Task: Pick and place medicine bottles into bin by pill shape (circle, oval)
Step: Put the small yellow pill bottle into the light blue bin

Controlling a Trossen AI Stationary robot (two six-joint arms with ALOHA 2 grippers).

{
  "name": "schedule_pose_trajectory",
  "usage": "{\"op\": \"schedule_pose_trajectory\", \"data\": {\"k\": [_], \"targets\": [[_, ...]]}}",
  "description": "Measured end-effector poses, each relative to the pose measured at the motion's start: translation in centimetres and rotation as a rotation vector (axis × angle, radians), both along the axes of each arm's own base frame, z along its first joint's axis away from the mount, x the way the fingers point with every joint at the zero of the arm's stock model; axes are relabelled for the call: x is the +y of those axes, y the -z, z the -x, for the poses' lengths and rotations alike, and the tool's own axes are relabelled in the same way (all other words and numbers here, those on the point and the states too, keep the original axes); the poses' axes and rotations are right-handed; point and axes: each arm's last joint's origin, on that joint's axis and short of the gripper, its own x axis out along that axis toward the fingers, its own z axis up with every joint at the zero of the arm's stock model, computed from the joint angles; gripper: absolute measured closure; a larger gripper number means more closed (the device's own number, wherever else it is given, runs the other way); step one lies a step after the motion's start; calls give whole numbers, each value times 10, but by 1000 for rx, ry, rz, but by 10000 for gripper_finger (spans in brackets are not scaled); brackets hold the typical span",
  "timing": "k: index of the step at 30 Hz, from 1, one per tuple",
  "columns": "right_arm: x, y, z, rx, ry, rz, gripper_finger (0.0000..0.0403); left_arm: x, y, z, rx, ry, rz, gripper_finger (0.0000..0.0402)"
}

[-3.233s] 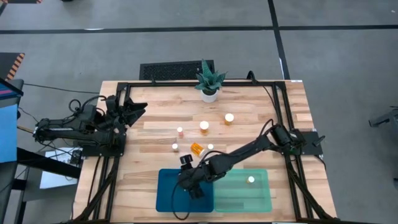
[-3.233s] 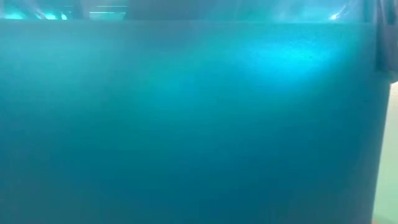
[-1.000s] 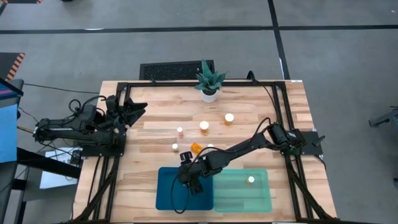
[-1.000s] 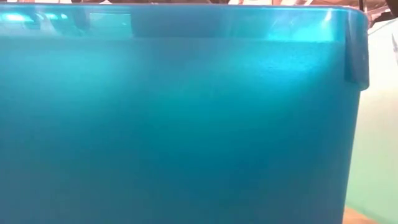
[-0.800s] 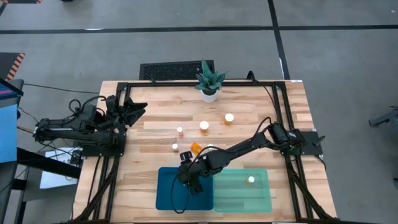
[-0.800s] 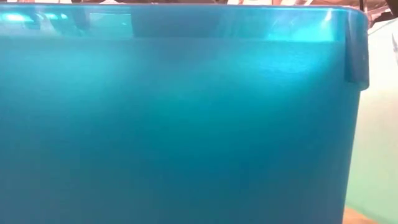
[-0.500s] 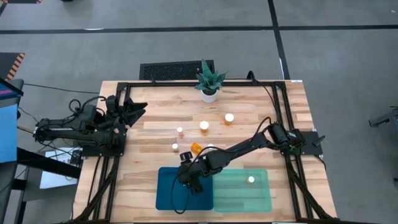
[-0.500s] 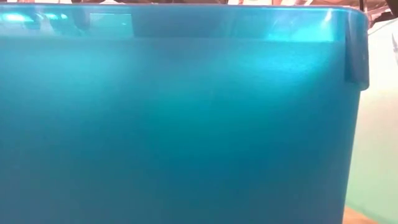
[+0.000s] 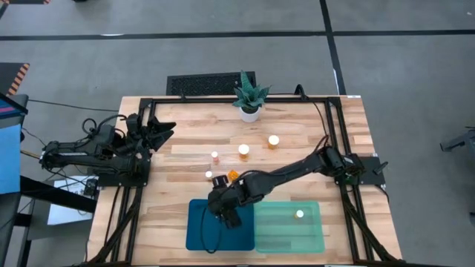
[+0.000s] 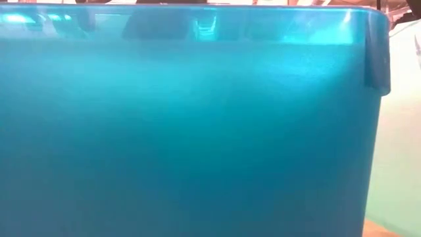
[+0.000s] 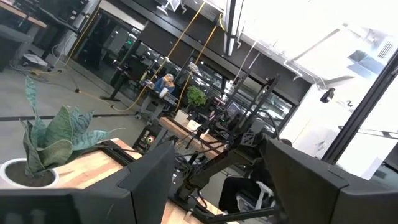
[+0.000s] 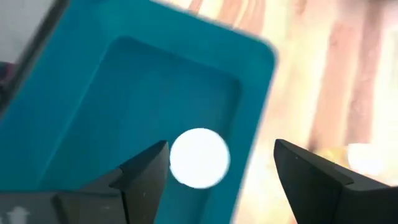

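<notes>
My right gripper (image 9: pixel 223 211) hangs open over the dark blue tray (image 9: pixel 197 231). In the right wrist view, a bottle's round white cap (image 12: pixel 199 157) shows between and below the open fingers (image 12: pixel 221 144), over the blue tray's floor (image 12: pixel 124 106) near a wall. One bottle (image 9: pixel 300 214) stands in the mint tray (image 9: pixel 289 233). Several bottles stand on the table (image 9: pixel 243 150), (image 9: pixel 273 140), (image 9: pixel 215 156), and an orange one (image 9: pixel 233 176) lies on its side. My left gripper (image 9: pixel 162 130) waits open at the table's left edge.
A white pot with a green plant (image 9: pixel 249 96) stands at the far edge, with a black grille (image 9: pixel 211 83) behind it. The blue tray's wall (image 10: pixel 197 131) fills the low view, with the mint tray (image 10: pixel 402 131) beside it. A black frame (image 9: pixel 338 111) rims the table.
My right gripper has gone a little toward the table's far edge, staying over the blue tray. Its arm now covers a bottle that showed beside the lying orange one.
</notes>
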Motion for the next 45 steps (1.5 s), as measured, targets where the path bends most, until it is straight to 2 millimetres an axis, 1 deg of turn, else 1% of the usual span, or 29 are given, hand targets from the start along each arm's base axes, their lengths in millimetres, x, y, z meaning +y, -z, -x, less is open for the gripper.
{"op": "schedule_pose_trajectory", "data": {"k": [2,4,9,10,13,16,19,20,22,25,27,29,32,36,38,41,45], "targets": [[-8,-19,0,-3,5,10,101,0,0,0,0,0,0,154],[-20,-36,1,9,27,29,101,0,0,0,-1,0,1,154],[-63,-68,2,24,107,54,101,0,0,0,-2,0,1,154],[-72,-72,2,32,123,59,101,0,0,0,-4,0,1,154],[-96,-75,2,24,165,57,101,0,0,0,-5,0,1,154],[-110,-75,-1,12,172,28,101,0,0,0,-4,0,1,154],[-112,-65,-11,-5,134,11,101,0,0,0,-4,-2,1,154],[-111,-60,-13,5,120,12,101,0,0,0,-4,-1,1,154],[-110,-47,-25,-25,95,-1,101,0,0,0,-5,-1,1,154],[-109,-28,-32,14,65,-2,101,0,0,0,-4,-2,1,154],[-111,-16,-40,8,59,-13,101,0,0,0,-2,-4,-5,154],[-114,-2,-45,40,49,-27,101,0,0,0,-2,-6,-9,154],[-120,14,-51,62,40,-51,101,0,0,0,0,-6,-11,154],[-125,31,-56,86,35,-80,101,0,0,0,0,-7,-11,154],[-125,34,-56,103,31,-84,101,0,0,0,1,-7,-11,154],[-124,36,-60,72,14,-88,101,0,0,0,0,-7,-11,154],[-127,44,-59,107,18,-86,101,0,0,0,1,-7,-11,154]]}}
